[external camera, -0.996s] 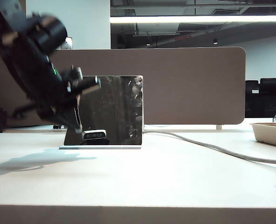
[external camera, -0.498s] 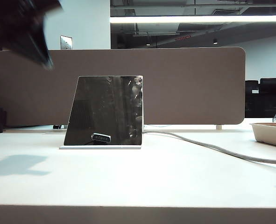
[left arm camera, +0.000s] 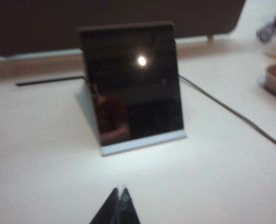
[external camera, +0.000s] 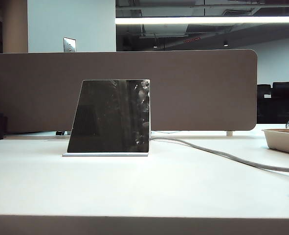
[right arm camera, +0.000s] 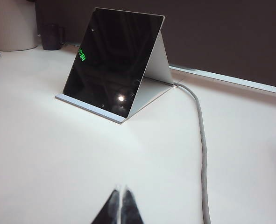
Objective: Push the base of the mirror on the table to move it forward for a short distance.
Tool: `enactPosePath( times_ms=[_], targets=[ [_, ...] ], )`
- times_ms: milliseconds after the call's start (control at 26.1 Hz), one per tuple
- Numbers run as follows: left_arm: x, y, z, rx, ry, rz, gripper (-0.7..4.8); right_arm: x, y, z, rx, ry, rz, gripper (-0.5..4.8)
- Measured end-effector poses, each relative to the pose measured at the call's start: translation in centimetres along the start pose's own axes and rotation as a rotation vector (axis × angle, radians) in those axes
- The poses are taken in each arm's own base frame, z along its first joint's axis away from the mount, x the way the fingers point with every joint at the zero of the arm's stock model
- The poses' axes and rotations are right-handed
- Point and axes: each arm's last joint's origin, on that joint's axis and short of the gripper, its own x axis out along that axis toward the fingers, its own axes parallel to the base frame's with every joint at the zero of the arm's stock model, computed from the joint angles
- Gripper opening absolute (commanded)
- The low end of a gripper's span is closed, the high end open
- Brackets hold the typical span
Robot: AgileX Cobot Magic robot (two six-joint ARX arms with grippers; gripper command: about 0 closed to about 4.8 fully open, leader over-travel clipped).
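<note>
White table (external camera: 183,186) bears the mirror (external camera: 110,116); left gripper (left arm camera: 119,192) and right gripper (right arm camera: 120,190) pinched closed, apart.

Glossy dark mirror (external camera: 110,116), smooth white table (external camera: 144,186)

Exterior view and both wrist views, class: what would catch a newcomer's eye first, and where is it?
The dark glossy mirror stands left of centre on the white table, leaning back on its thin white base. A grey cable snakes from behind it toward the right, before the wide beige divider. The left gripper and right gripper hang shut, apart from the mirror.
</note>
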Motion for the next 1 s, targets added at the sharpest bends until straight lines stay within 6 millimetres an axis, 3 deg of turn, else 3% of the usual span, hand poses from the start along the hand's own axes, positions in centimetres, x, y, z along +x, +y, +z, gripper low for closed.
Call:
enactPosePath(
  times_ms=[192, 422, 996],
  targets=[
    [-3.0, 1.1, -2.6, -0.024, -0.134, 0.161, -0.02, 0.0, 0.0, 0.0, 0.000, 0.000, 0.000, 0.22],
    [-3.9, 1.8, -5.5, -0.045, -0.251, 0.282, -0.02, 0.0, 0.0, 0.0, 0.000, 0.000, 0.000, 0.22],
    [0.7, 3.2, -11.8, -0.070, -0.277, 0.285, -0.02, 0.0, 0.0, 0.0, 0.000, 0.001, 0.000, 0.22]
  ],
)
